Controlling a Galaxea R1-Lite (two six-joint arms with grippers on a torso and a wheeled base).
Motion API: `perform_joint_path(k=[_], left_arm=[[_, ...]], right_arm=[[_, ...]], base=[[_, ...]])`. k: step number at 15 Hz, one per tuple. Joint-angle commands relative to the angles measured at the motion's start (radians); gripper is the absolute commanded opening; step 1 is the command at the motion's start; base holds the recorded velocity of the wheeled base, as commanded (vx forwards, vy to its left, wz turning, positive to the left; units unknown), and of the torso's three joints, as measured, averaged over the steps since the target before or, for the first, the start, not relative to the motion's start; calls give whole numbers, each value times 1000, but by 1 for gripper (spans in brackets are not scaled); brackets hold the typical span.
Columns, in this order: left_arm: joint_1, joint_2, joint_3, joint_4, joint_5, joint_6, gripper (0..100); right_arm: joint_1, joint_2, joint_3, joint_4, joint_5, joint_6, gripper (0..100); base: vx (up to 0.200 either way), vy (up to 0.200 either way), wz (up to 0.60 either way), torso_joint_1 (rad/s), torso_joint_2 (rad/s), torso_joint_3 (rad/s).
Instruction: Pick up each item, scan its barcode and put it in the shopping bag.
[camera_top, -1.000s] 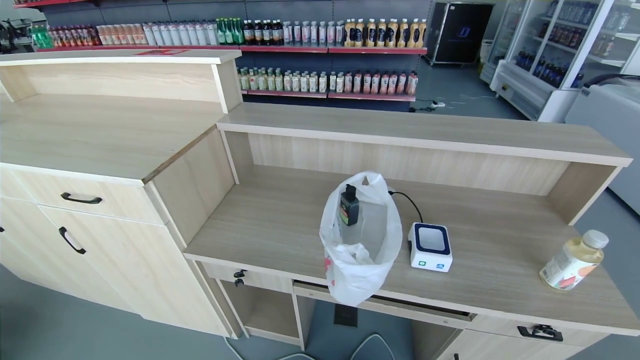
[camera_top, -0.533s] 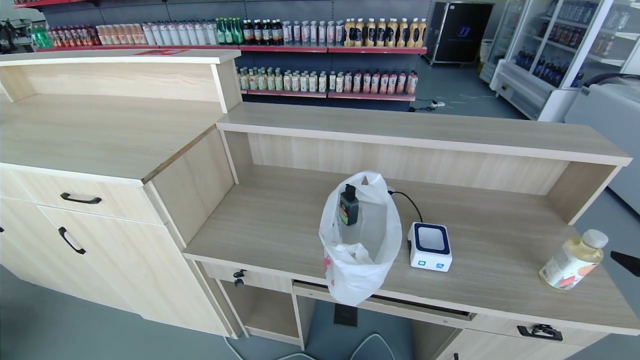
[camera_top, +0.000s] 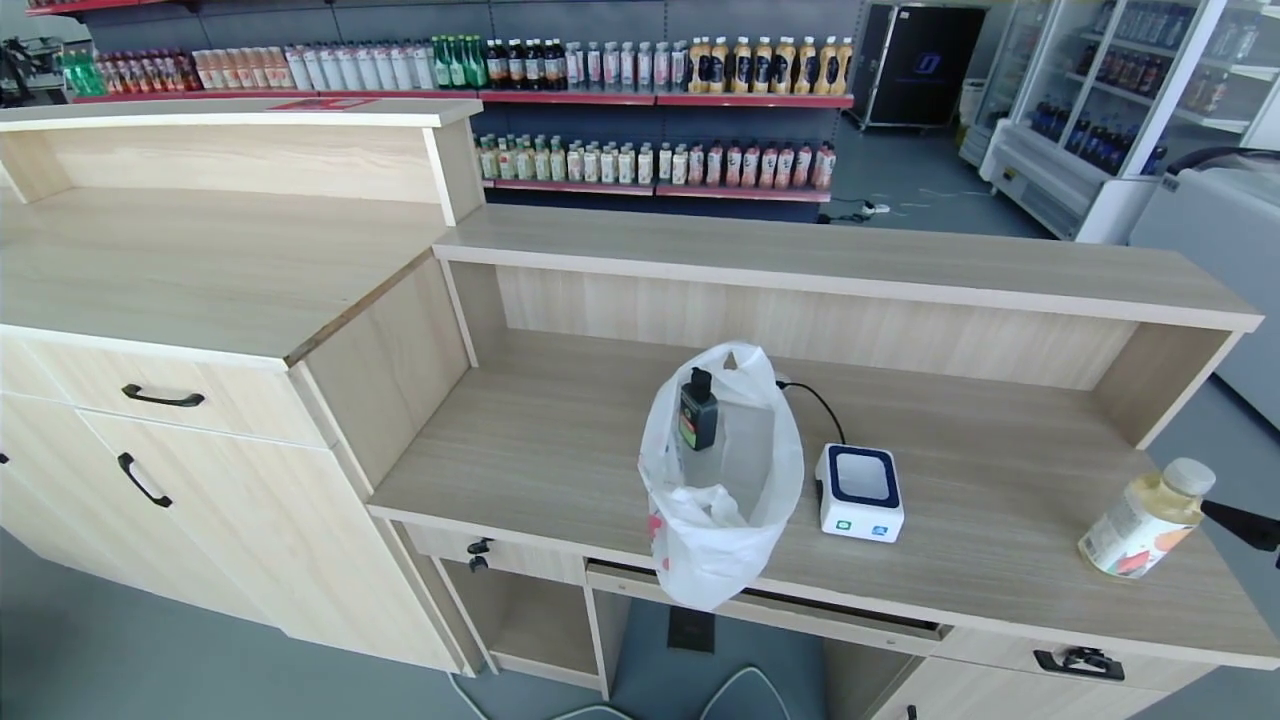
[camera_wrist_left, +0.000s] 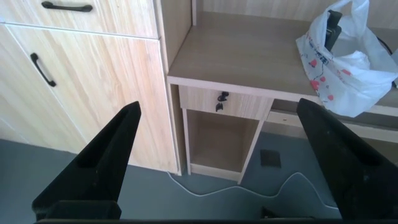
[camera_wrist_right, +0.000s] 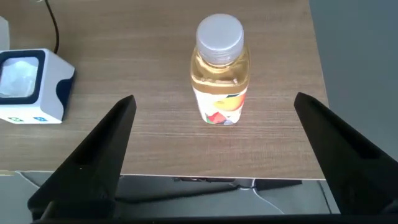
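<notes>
Right hand (camera_wrist_right: 214, 98) is hanging wide open, with the juice bottle (camera_wrist_right: 222, 68) ungripped in line with the gap between its fingers. Bottle is standing upright near the counter (camera_top: 560, 450) edge, at 4 o'clock from the scanner (camera_top: 860, 492), well apart. Shopping bag (camera_top: 720, 500) is sitting just beside the scanner at its 9 o'clock, holding a dark bottle (camera_top: 698, 410). Left hand (camera_wrist_left: 217, 104) is hanging open, low before the counter front.

My head camera sits high and faces forward and down over the counter (camera_top: 600, 440), with the store shelves (camera_top: 650, 100) far behind. My left wrist camera hangs low off the counter's near left, well back and facing its front. It shares the shopping bag (camera_wrist_left: 339, 68) with the head view. My right wrist camera sits close over the right end, sharing the bottle (camera_wrist_right: 221, 74) and scanner (camera_wrist_right: 31, 84).
</notes>
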Motion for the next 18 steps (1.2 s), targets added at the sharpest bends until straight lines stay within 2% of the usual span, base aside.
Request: perform_joint_path(k=[1, 9, 13, 18], left_arm=[[0, 0, 0, 0, 0, 0, 100], [0, 0, 0, 0, 0, 0, 100], [0, 0, 0, 0, 0, 0, 100], [0, 0, 0, 0, 0, 0, 100]], right_arm=[[0, 26, -19, -5, 2, 3, 100], [-75, 144, -80, -10, -7, -184, 100], [-66, 215, -180, -5, -7, -181, 100], [-34, 289, -189, -12, -7, -198, 100]], base=[[0, 0, 0, 0, 0, 0], [0, 0, 0, 0, 0, 0], [0, 0, 0, 0, 0, 0], [0, 0, 0, 0, 0, 0]])
